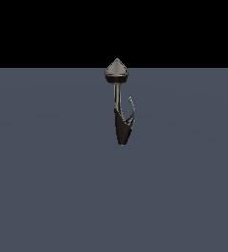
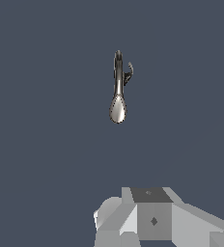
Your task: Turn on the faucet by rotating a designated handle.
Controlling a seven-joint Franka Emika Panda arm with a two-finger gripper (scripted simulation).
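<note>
A small dark-metal faucet (image 1: 120, 106) stands alone on a flat slate-grey worktop (image 1: 47, 187). A grey cone cap tops its thin stem, above a black tapering body. The handle (image 1: 131, 109), a thin curved silvery sliver, branches beside the stem. The gripper (image 2: 152, 217) is well apart from the faucet; its opening cannot be told.

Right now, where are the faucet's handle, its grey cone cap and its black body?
handle (image 1: 131, 109): exterior view, mid-length of the thin curved sliver.
grey cone cap (image 1: 116, 68): exterior view, the cone's face.
black body (image 1: 122, 130): exterior view, middle of the taper.
</note>
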